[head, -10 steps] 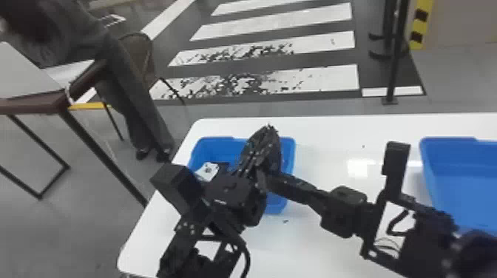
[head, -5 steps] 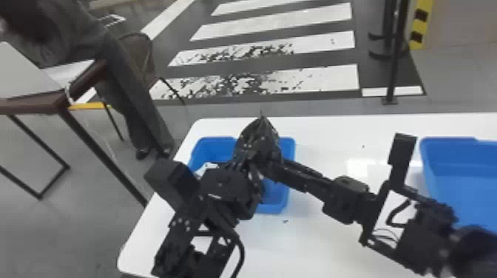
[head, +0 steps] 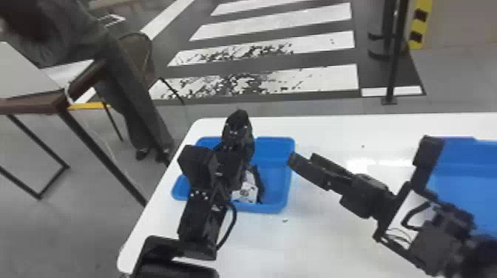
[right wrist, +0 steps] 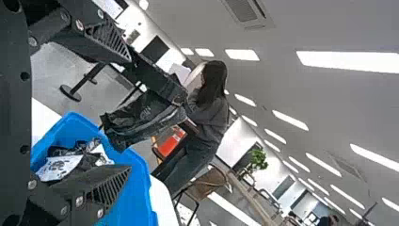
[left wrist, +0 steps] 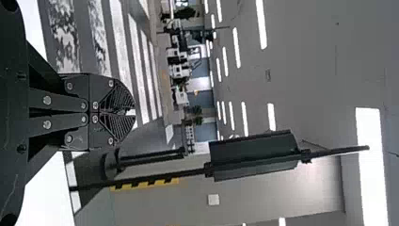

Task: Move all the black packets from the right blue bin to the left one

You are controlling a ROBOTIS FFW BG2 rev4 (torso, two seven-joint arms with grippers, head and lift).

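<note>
In the head view my left gripper (head: pixel 238 117) is above the far part of the left blue bin (head: pixel 279 207), fingers pointing up and forward. The left wrist view has my left gripper (left wrist: pixel 133 112) with its fingers pressed together, no packet seen between them. My right gripper (head: pixel 303 159), fingers apart, is at that bin's right edge; in its wrist view the right gripper (right wrist: pixel 130 114) holds nothing I can make out. Inside the left bin lie a black packet (head: pixel 259 183) and a white-labelled piece (head: pixel 246 190), partly covered by the left arm. The right blue bin (head: pixel 462 151) is partly behind the right arm.
Both bins rest on a white table (head: pixel 318 236), whose left edge runs close beside the left bin. The left forearm crosses that bin's near left corner. Beyond the table's left side stands a dark brown desk (head: pixel 33 105).
My right gripper has drawn away to the right from beside the left one. The left gripper has swung slightly left, and more of the left bin's contents shows.
</note>
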